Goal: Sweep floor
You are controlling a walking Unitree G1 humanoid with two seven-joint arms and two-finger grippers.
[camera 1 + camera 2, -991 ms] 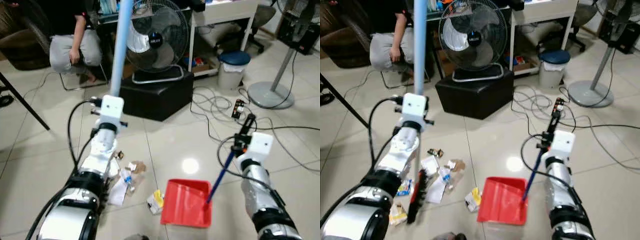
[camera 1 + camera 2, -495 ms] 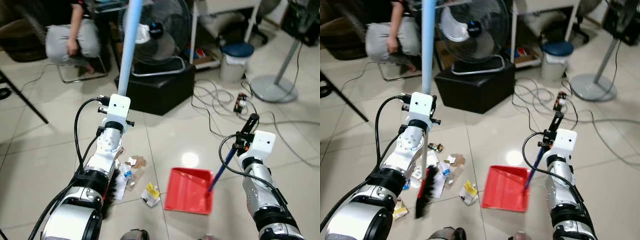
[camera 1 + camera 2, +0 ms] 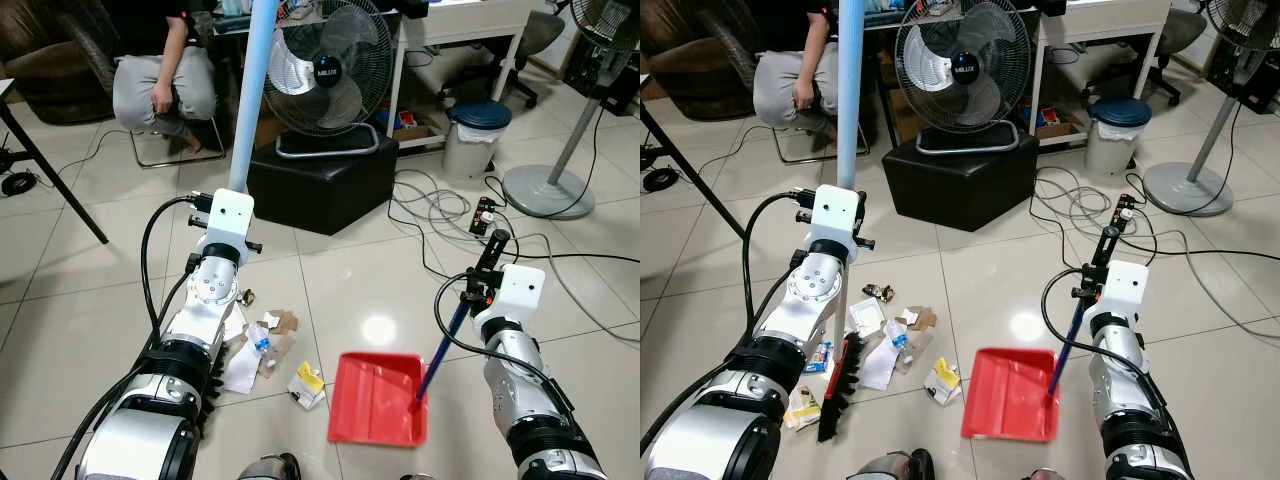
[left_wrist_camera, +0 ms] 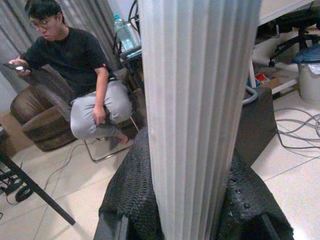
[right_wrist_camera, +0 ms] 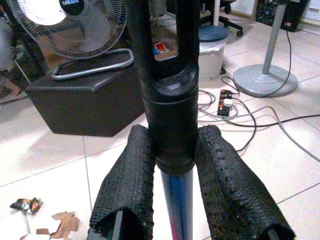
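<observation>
My left gripper (image 4: 192,200) is shut on the pale blue broom handle (image 3: 849,95), which stands nearly upright. The broom's black and red head (image 3: 839,375) rests on the tiles at the left edge of a litter pile (image 3: 895,350) of paper scraps, wrappers and a small bottle. My right gripper (image 5: 172,200) is shut on the dark blue dustpan handle (image 3: 440,350). The red dustpan (image 3: 380,398) lies flat on the floor to the right of the litter, its open mouth turned left toward the litter.
A black box (image 3: 315,185) carrying a standing fan (image 3: 335,70) sits ahead. A person (image 3: 165,80) sits at the back left. Cables and a power strip (image 3: 485,215) trail on the right, near a bin (image 3: 472,135) and a fan base (image 3: 545,190).
The camera has tilted and shifted. The broom head now sits a little further left of the litter. The dustpan stays on the floor in about the same spot.
</observation>
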